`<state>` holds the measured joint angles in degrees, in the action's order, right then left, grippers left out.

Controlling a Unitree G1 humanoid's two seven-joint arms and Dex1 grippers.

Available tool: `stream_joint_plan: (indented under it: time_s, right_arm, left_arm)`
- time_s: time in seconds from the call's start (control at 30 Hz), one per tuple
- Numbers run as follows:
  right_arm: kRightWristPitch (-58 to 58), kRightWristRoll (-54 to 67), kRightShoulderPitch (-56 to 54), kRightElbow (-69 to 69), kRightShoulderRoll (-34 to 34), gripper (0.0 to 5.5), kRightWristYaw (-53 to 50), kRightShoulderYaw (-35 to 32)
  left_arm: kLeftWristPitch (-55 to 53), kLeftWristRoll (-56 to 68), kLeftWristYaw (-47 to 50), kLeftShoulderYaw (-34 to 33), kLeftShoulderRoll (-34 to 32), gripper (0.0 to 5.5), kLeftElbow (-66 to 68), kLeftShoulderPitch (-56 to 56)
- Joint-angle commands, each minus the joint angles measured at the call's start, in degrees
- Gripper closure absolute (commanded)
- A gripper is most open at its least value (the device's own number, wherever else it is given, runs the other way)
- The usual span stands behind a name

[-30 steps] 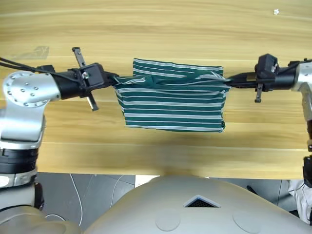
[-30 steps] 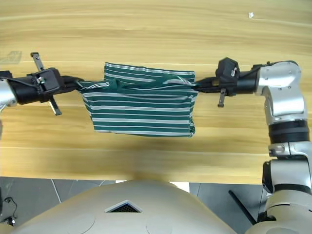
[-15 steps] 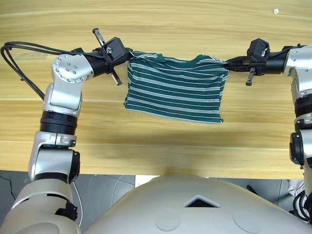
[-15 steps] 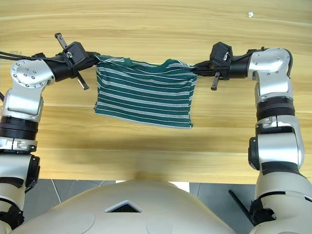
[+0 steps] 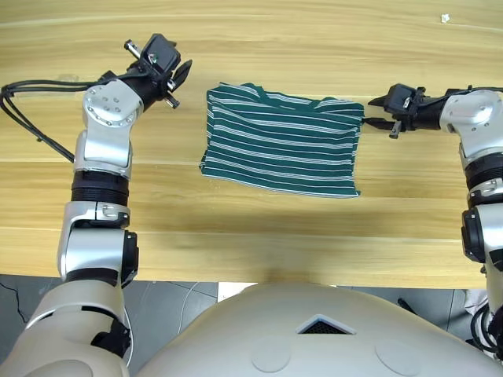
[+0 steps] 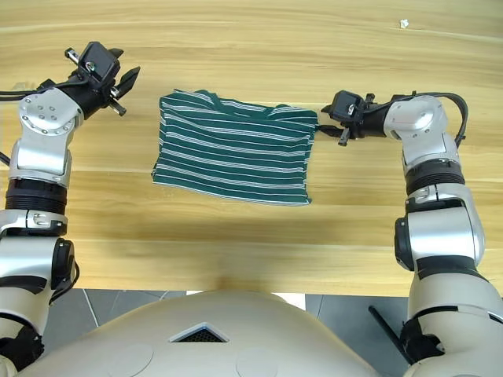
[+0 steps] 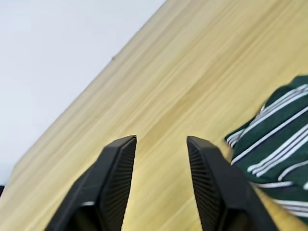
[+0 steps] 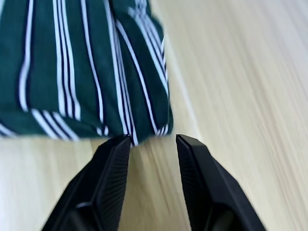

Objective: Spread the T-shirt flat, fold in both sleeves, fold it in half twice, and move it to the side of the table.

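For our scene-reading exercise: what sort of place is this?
Probably a robotics lab or test workspace, not a home. A wide wooden table holds a folded striped T-shirt, the left gripper and right gripper flank it with jaws open, and a loose cable lies on the grey floor.

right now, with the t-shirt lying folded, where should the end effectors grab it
Probably the two far corners of the striped T-shirt: left end effector from the left side, right end effector from the right. It lies flat as a rectangle, with those layered corners nearest each arm.
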<state>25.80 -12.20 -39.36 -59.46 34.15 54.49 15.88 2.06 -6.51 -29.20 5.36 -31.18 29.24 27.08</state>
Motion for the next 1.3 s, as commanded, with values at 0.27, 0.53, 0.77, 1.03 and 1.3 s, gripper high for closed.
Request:
stream_joint_plan:
  time_s: [0.27, 0.53, 0.77, 1.03, 1.3]
  right_arm:
    - [10.4, 0.6, -2.2, -1.0, -5.9, 3.75, -11.1, -3.4]
    - [10.1, -7.9, -3.4, -6.1, -8.9, 3.75, -16.8, 2.9]
    - [4.2, -19.8, -6.3, -14.2, -8.7, 3.75, -25.1, 12.0]
    - [3.3, -23.3, -5.0, -14.5, 2.4, 3.75, -28.2, 14.9]
    - [-4.6, 16.4, 26.2, 48.2, 19.4, 3.75, 13.7, 13.8]
  left_arm:
    - [0.4, 2.9, 2.3, -3.6, 1.7, 2.62, -13.1, -11.4]
    - [-2.8, 3.9, 1.9, -3.8, 3.0, 2.62, -22.7, -16.2]
    - [-2.9, 3.6, 2.0, -2.9, 3.4, 2.62, -23.4, -16.9]
    - [-3.8, 4.1, 3.0, -3.3, 4.1, 2.62, -27.7, -21.3]
    - [-5.2, 4.0, 4.5, -3.9, 4.8, 2.62, -36.5, -28.8]
